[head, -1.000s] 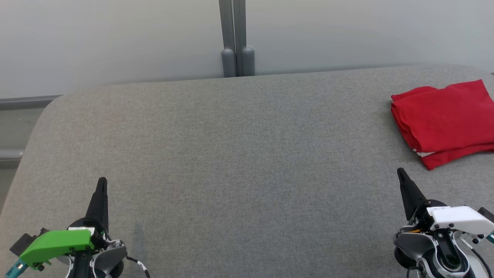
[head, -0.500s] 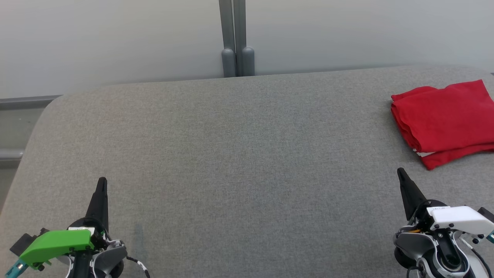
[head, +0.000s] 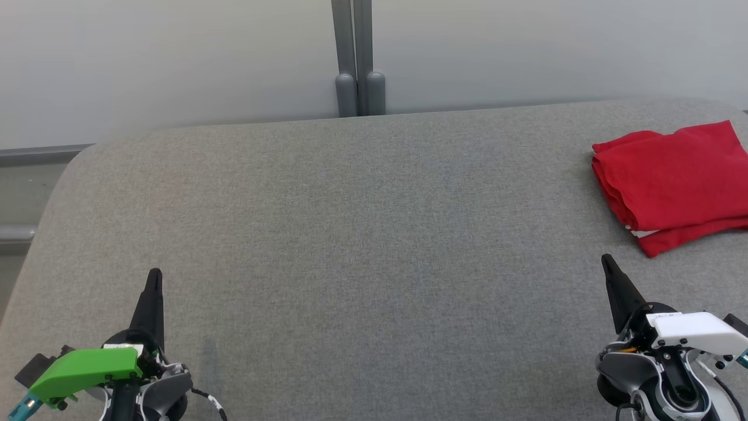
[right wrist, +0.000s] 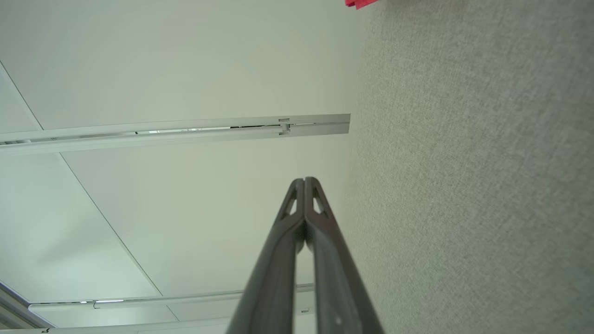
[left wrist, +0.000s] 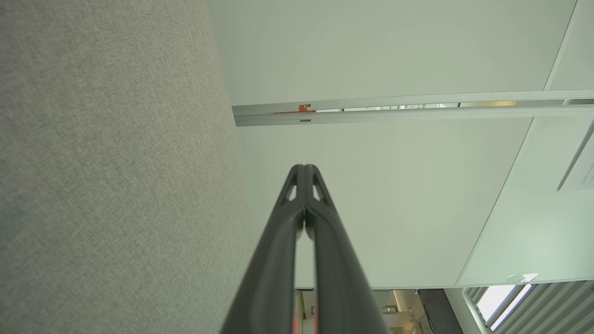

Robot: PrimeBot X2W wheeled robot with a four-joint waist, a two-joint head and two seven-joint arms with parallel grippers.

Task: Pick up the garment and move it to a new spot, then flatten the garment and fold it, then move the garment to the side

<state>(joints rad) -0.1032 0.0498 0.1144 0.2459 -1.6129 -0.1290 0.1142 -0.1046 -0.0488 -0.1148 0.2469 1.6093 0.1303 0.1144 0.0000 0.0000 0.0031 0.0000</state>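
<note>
And there was the red garment [head: 672, 181], folded into a neat stack and lying at the far right of the grey fabric surface [head: 362, 234], its right edge running off the head view. A thin white strip peeked out between the layers along its near edge. Down at the lower left, the left gripper [head: 154, 275] sat low over the surface, green housing behind it, its two dark fingers pressed together into a single point and gripping nothing. Over at the lower right, the right gripper [head: 605, 258], with a white housing, was closed just the same: tips meeting, empty, pointing up toward the garment but apart from it, bare grey cloth between the two. From each wrist the fingers showed pinched tip to tip against a pale background, and a red sliver of the garment poked in at the top edge of the right wrist view. Behind the surface stood a pale wall [head: 175, 58] with a grey post [head: 357, 58] at its middle.
</note>
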